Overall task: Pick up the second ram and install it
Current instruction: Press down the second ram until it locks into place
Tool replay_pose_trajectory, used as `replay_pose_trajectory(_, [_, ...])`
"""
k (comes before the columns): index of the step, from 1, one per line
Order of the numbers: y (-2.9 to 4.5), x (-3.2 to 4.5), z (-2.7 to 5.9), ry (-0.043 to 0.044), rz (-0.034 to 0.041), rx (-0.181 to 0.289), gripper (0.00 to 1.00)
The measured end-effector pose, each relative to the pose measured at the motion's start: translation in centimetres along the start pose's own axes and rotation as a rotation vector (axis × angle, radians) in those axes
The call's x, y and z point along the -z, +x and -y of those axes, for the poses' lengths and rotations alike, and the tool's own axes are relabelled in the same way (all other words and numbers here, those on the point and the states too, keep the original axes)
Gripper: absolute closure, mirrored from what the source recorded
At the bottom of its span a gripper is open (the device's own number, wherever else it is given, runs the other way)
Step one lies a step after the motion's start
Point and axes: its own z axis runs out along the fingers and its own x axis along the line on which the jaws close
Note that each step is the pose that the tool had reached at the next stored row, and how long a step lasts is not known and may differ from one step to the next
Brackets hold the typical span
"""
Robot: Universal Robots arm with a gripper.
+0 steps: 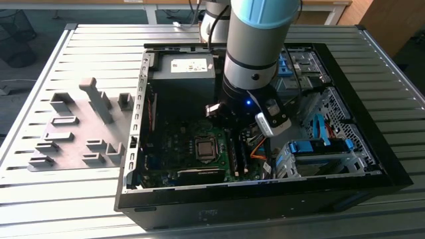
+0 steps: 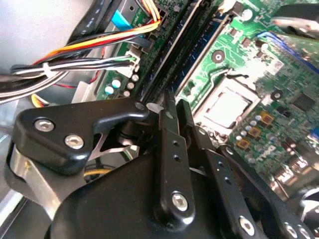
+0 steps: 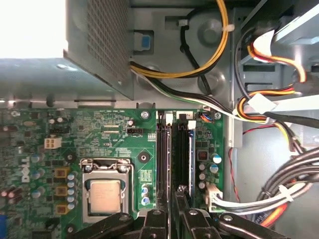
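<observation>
The fingers (image 2: 170,117) stand close together over the motherboard's memory slots (image 3: 183,149); I cannot tell whether they pinch anything. The second ram (image 3: 168,149) seems to stand edge-on in a slot (hard to confirm). Pressing squarely along the slot would seat it best.

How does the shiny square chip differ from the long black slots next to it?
The chip is silver and square, held in a metal frame; the slots are black, long and narrow. The tool is lined up with the slots, not the chip. Both sit on the green board.
</observation>
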Motion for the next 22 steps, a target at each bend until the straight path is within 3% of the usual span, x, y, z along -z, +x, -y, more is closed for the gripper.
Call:
replay_pose_trajectory(3, [0.00, 0.15, 0.00, -0.0001, -0.0001, 0.000, 0.79])
replay_pose_trajectory(5, [0.00, 0.15, 0.00, -0.0001, -0.0002, 0.000, 0.89])
replay_pose_trajectory(9, [0.00, 0.14, 0.00, 0.0001, -0.0003, 0.000, 0.89])
replay_pose_trajectory(22, [0.00, -1.22, 0.01, 0.0007, -0.0005, 0.000, 0.89])
